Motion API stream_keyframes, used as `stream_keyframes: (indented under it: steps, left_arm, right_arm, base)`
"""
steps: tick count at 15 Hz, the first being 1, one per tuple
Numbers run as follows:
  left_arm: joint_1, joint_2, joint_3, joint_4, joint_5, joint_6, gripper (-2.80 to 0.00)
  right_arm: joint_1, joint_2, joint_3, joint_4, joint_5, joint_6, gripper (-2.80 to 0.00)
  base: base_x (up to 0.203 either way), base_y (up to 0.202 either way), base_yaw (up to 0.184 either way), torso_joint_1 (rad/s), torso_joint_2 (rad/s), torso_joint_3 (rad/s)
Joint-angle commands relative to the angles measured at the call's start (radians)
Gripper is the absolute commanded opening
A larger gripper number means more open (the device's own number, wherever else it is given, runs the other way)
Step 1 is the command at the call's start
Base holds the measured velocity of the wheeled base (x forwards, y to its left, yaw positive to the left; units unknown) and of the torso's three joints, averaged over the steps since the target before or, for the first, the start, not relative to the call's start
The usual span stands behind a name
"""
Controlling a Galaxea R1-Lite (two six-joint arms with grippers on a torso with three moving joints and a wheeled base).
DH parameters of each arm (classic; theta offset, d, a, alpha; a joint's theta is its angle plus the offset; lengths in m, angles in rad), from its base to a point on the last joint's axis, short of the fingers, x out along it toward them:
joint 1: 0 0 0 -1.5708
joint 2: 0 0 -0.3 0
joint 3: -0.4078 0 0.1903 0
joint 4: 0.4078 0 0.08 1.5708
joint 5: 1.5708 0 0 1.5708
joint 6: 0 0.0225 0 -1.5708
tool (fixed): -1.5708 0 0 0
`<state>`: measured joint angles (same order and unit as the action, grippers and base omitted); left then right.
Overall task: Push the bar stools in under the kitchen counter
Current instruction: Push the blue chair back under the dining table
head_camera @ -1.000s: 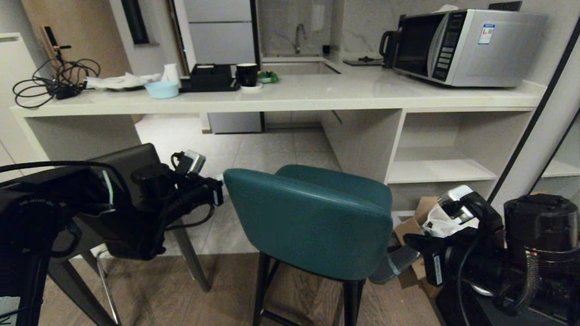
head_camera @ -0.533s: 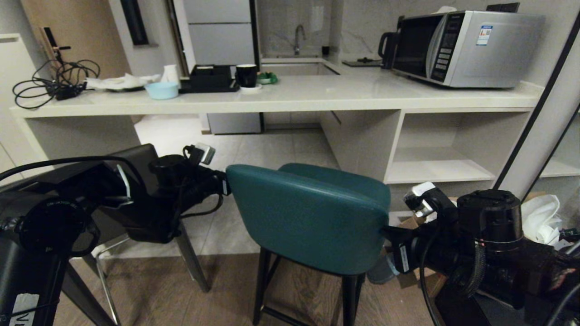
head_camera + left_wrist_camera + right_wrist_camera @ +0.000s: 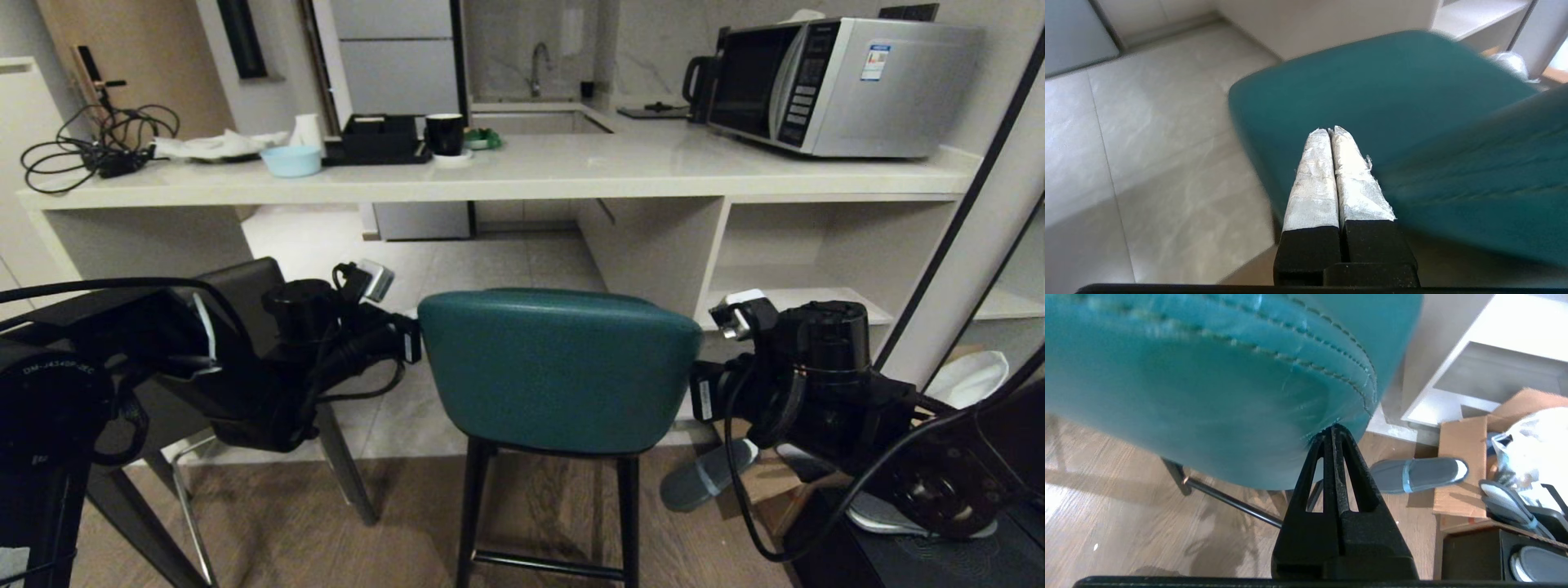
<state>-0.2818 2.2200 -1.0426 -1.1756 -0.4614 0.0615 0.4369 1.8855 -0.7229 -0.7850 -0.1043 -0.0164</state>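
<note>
Head view: two stools, the teal stool (image 3: 560, 371) centred before the kitchen counter (image 3: 522, 175), the dark stool (image 3: 237, 286) left behind the left arm; one microwave (image 3: 833, 82); the left gripper (image 3: 412, 343) and right gripper (image 3: 695, 396) flank the teal backrest, which earlier stood angled and now faces square. Left wrist view: taped fingers (image 3: 1314, 179) clenched, empty, beside the backrest (image 3: 1453, 155). Right wrist view: black fingers (image 3: 1331, 457) clenched, tips touching the backrest's edge (image 3: 1208, 396); one slipper (image 3: 1417, 473) on the floor.

Little lettering can be read in the kitchen scene.
A blue-and-white sticker (image 3: 879, 61) is seen on the microwave (image 3: 833, 82); its print cannot be read.
</note>
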Motion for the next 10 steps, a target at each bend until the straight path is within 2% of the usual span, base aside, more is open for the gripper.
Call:
stream_keyframes:
  steps: [1,7,9,10]
  left_arm:
    - [-0.093,-0.071,0.033,-0.016,-0.008,-0.005,-2.80]
    - [-0.079,-0.079,0.074,-0.019,0.019,-0.003,-2.80]
    - [-0.033,-0.086,0.069,-0.019,0.063,-0.003,-2.80]
    - [-0.011,-0.101,0.068,-0.019,0.110,-0.003,-2.80]
  right_arm:
    - [-0.069,0.038,-0.051,-0.001,-0.002,0.000,-2.80]
    - [-0.101,0.037,-0.057,-0.004,-0.002,0.001,-2.80]
    - [-0.085,-0.008,-0.030,-0.005,-0.003,0.001,-2.80]
    - [-0.077,-0.033,-0.010,-0.006,-0.004,0.002,-2.80]
  base:
    - [0.000,0.000,0.000,0.000,0.00,0.000]
    - [0.000,0.000,0.000,0.000,0.00,0.000]
    - [0.000,0.000,0.000,0.000,0.00,0.000]
    - [0.000,0.000,0.000,0.000,0.00,0.000]
